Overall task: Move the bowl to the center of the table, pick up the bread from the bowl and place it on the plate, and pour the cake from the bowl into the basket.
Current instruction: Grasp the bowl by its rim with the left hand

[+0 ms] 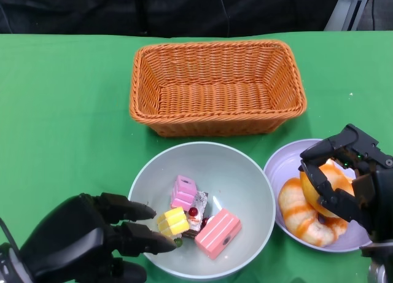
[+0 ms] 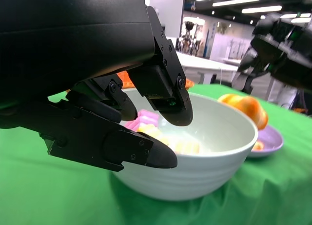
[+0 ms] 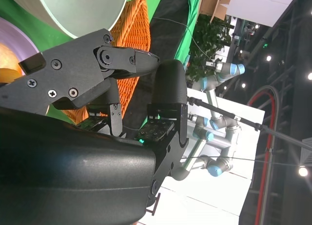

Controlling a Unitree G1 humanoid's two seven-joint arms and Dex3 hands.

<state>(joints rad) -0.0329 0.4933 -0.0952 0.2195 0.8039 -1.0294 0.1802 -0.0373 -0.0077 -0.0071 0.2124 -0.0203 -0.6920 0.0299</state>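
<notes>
While the green tabletop (image 1: 67, 111) fills the scene from edge to edge, the orange wicker basket (image 1: 216, 86) sits as the biggest thing on it, toward the far edge and roughly central, with nothing showing inside. Just in front of it, toward the near edge, there's the pale bowl (image 1: 245, 172), close to the basket's near wall but not touching it. Down in the bowl lie the cake pieces (image 1: 193, 217): a pink block, a smaller pink one, a yellow one and a slice topped with red. To the right, right up against the bowl's rim, sits the lilac plate (image 1: 279, 160), and it's carrying bread (image 1: 301, 212) glazed with orange stripes.

Now the hands. The right hand (image 1: 347, 172) is over the plate near the right edge, fingers nearly closed above an orange rounded bread piece (image 1: 328, 185) — it's holding nothing, and the left wrist view shows the piece below the hand. The left hand (image 1: 92, 234) comes in at the near left corner, fingers spread, holding nothing; its fingertips (image 1: 156, 243) reach to the bowl's near-left rim, beside the yellow cake. Whether they're actually touching the rim, I can't tell.
</notes>
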